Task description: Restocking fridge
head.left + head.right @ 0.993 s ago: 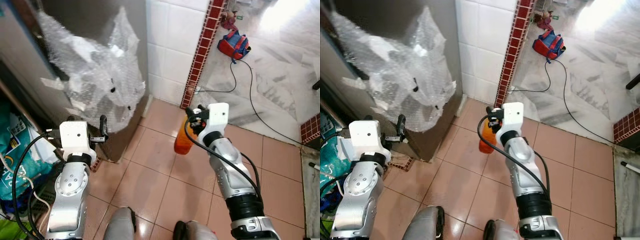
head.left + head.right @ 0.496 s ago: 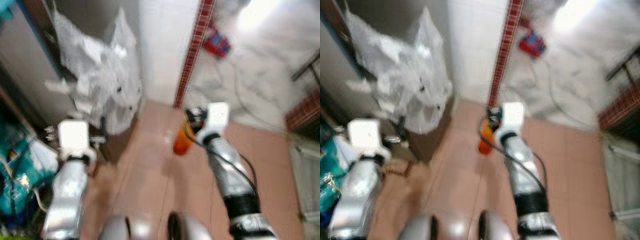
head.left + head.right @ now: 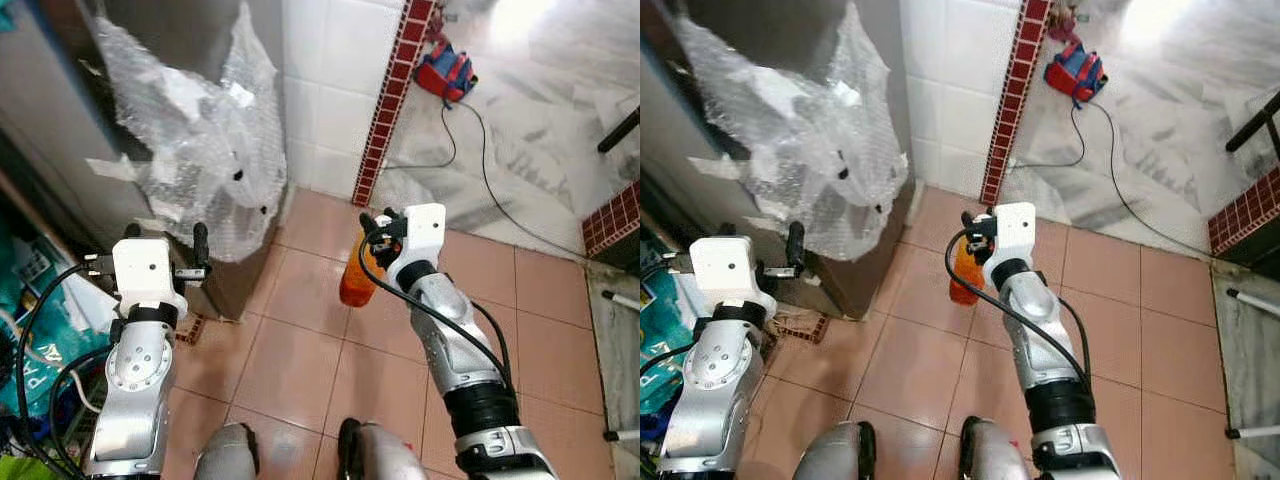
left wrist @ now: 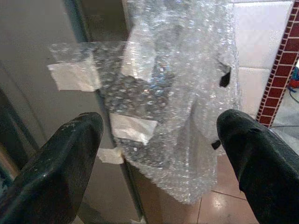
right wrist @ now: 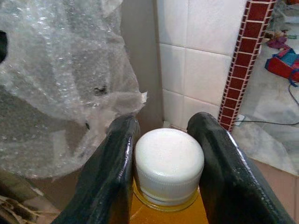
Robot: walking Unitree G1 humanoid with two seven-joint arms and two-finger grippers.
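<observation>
An orange juice bottle (image 3: 356, 275) with a white cap (image 5: 169, 163) hangs above the tiled floor, held at the neck by my right gripper (image 5: 169, 161), which is shut on it. The grey fridge (image 3: 60, 120) stands at the left, its corner wrapped in taped bubble wrap (image 3: 195, 140). My left gripper (image 4: 161, 144) is open and raised in front of that wrapped corner, its black fingers (image 3: 199, 246) a short way from the plastic with nothing between them.
A white tiled wall (image 3: 330, 70) with a red brick strip (image 3: 385, 110) stands behind the bottle. A red and blue bag (image 3: 447, 70) and a black cable (image 3: 490, 180) lie on the marble floor beyond. Bags and clutter (image 3: 25, 330) crowd the far left.
The head camera has swung, blurring the middle frames, and the whole view has shifted a little. Both arms keep the same pose, with the bottle still in the right gripper.
</observation>
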